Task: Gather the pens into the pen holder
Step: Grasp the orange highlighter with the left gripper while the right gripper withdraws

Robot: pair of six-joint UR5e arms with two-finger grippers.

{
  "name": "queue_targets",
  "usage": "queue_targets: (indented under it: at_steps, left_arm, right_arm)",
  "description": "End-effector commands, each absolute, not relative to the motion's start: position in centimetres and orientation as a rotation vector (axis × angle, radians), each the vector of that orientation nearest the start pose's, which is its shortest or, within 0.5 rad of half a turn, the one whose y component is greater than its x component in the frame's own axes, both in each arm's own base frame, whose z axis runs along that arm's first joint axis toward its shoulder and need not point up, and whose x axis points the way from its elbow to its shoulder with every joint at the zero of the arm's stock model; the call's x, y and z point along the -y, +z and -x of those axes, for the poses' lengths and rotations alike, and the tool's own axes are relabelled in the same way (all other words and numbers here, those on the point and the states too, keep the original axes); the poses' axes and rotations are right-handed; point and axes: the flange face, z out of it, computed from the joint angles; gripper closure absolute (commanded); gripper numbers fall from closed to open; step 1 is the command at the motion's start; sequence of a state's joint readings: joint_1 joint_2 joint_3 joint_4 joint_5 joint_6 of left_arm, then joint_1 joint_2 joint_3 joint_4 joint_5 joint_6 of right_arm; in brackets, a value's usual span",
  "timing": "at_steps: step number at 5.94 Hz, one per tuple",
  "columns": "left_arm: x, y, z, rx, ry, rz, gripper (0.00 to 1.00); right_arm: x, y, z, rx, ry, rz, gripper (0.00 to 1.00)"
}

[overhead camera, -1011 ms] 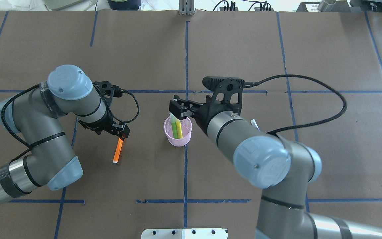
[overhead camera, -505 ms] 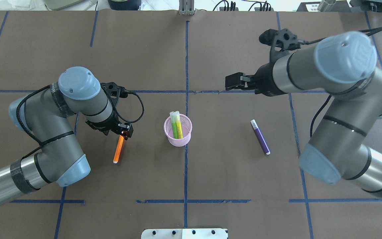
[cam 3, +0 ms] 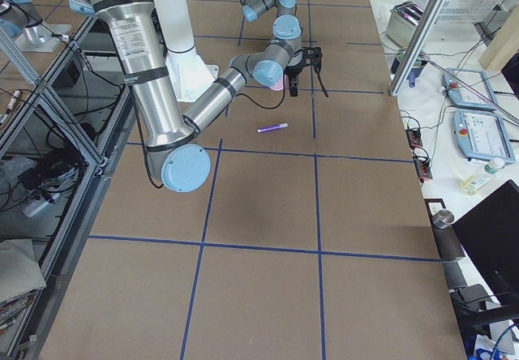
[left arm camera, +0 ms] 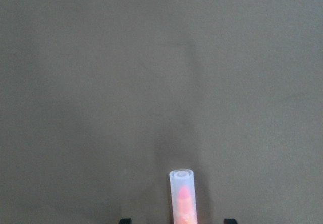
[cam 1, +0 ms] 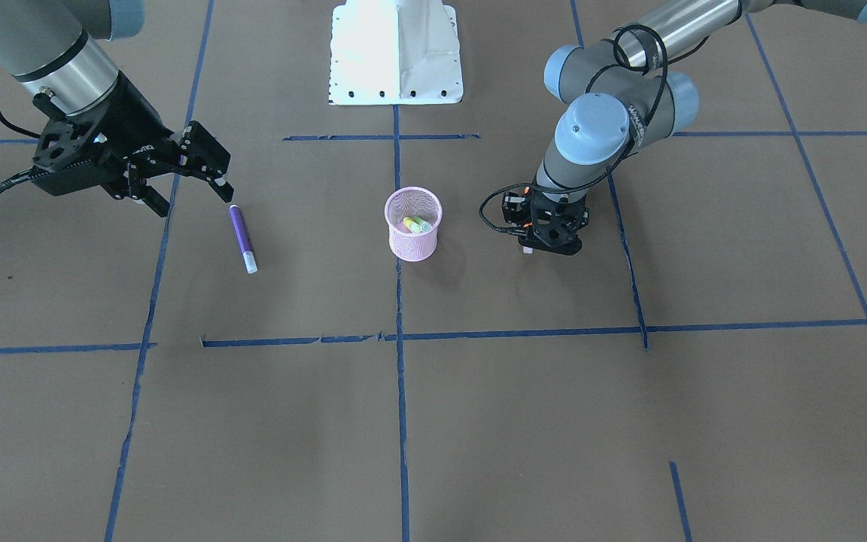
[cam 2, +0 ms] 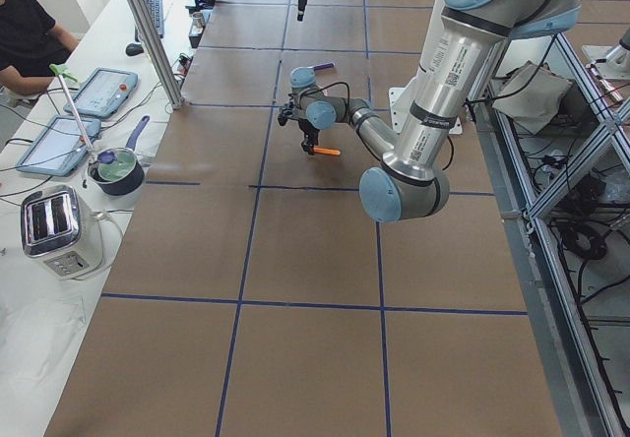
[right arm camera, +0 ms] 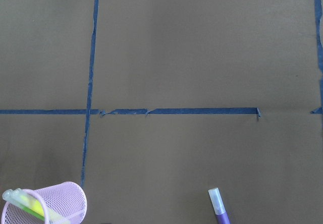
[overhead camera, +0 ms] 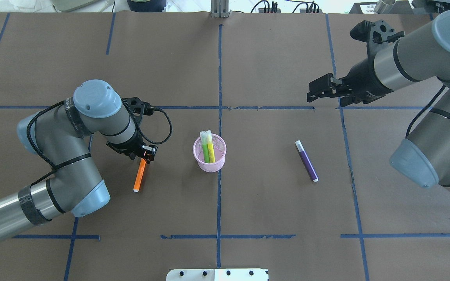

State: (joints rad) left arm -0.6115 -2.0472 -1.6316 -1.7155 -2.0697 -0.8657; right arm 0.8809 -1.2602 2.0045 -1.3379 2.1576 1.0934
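Pens: two of four, green [overhead camera: 206, 153] and yellow [overhead camera: 211, 150], stand in the pink mesh pen holder [overhead camera: 209, 166], between the two hands. Left hand [overhead camera: 148, 153] is spread, straddling one end of the orange pen [overhead camera: 140, 176] lying on the counter [overhead camera: 248, 203]. Right hand [overhead camera: 314, 91] is spread and empty; the purple pen [overhead camera: 307, 162] lies near it, untouched. Judged half complete.

Left wrist view: the lower edge cuts off the orange pen [left arm camera: 181, 199] just below its cap, and you see only the very tips of the left gripper [left arm camera: 177, 220]. Right wrist view: the edge crops the purple pen [right arm camera: 219, 209] and the pen holder [right arm camera: 60, 203]. Front-facing view: the left gripper hides nearly all of the orange pen from you.
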Motion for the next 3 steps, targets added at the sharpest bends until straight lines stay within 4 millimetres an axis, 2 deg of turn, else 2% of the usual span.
queue_targets:
  at_steps: [1, 2, 3]
  left_arm:
    - [45.11, 34.61, -49.56, -0.822, 0.262, -0.028, 0.53]
    - [44.92, 34.74, -49.62, -0.821, 0.266, -0.026, 0.52]
    - [44.7, 34.81, -49.85, -0.82, 0.27, -0.023, 0.55]
  right_arm:
    - [46.8, 26.95, 27.92, 1.068, 0.072, -0.178, 0.01]
    - [46.69, 27.53, 27.74, 1.061, 0.076, -0.173, 0.01]
    - [46.65, 27.46, 27.71, 1.063, 0.074, -0.173, 0.01]
